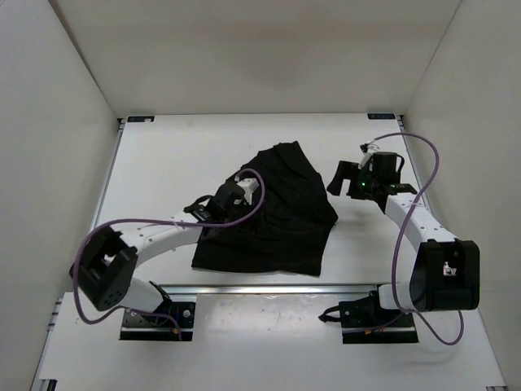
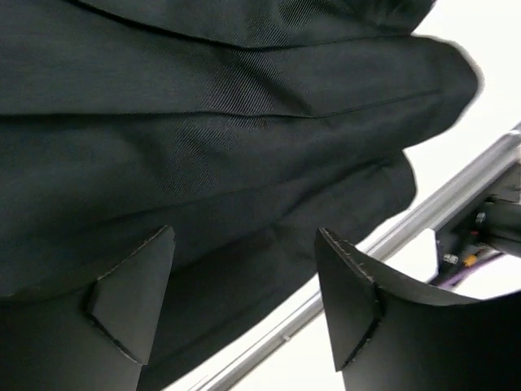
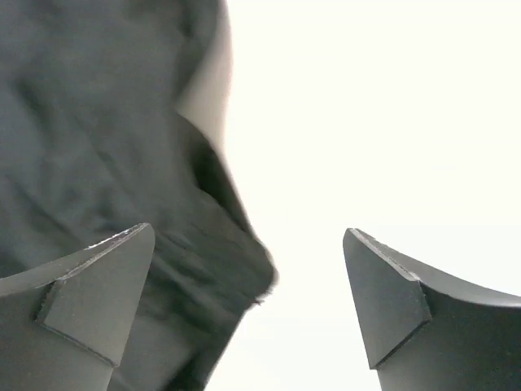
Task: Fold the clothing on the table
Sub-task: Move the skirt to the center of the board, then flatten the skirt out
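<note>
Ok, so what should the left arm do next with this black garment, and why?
Probably close the left gripper on the fold of clothing beneath it. Its jaws stand open over layered fabric, and the right gripper is open too, at the garment's right edge, so nothing holds the cloth now.

From above and behind, I look down; wrist cameras peer closely past the left pincer (image 2: 244, 230) and right pincer (image 3: 249, 230) onto shared clothing (image 1: 277, 220).
</note>
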